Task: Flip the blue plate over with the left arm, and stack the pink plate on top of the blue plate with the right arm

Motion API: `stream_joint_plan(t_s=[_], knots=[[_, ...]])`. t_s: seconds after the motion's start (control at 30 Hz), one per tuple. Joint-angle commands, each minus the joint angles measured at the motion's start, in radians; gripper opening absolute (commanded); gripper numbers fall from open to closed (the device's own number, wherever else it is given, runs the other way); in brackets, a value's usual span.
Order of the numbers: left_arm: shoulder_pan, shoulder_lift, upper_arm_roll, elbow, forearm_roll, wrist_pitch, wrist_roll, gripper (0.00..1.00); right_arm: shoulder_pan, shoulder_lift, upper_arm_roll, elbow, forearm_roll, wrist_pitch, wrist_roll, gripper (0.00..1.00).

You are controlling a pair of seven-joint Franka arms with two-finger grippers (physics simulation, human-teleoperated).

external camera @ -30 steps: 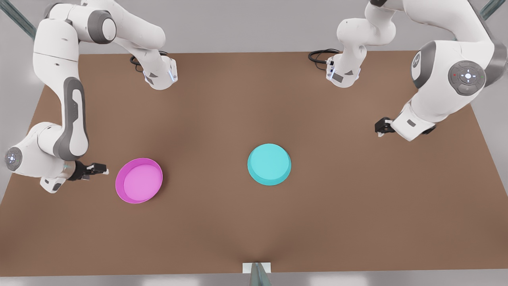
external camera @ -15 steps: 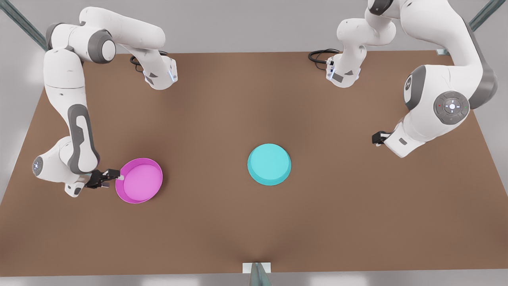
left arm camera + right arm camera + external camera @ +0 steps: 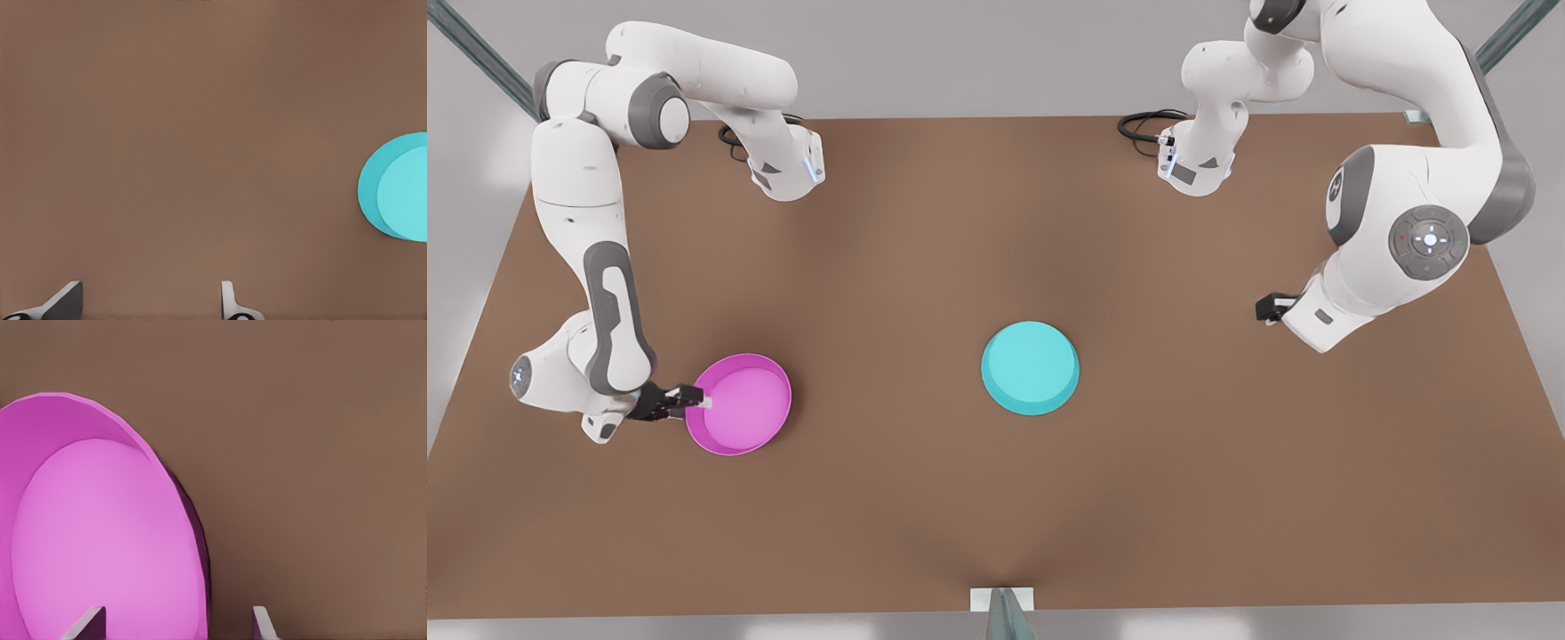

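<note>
The desk (image 3: 925,498) looks matt brown and smooth. Both the pink plate (image 3: 740,404) and the blue plate (image 3: 1030,368) look like smooth matt plastic. The arms' white shells carry a soft sheen.

Spread fingers (image 3: 90,623) straddling pink plate (image 3: 100,540) rim

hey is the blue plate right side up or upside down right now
Upside down. In the front view the blue plate shows a smooth flat base on top with its wall flaring down to the table, while the pink plate shows an open hollow inside.
</note>
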Motion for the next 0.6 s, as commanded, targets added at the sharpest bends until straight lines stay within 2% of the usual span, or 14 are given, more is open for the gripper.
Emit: stream_joint_plan(t_s=[0.0, 0.27, 0.57], knots=[[0.000, -0.001, 0.000, 0.000, 0.000, -0.001, 0.000, 1.00, 0.000, 0.000, 0.000, 0.000, 0.000, 0.000, 0.001, 0.80], [0.000, 0.001, 0.000, 0.000, 0.000, -0.001, 0.000, 1.00, 0.002, 0.002, 0.000, -0.008, 0.000, 0.008, -0.003, 0.62], [0.000, -0.001, 0.000, 0.000, 0.000, -0.001, 0.000, 1.00, 0.005, 0.003, -0.003, -0.005, -0.002, 0.005, 0.040, 0.61]])
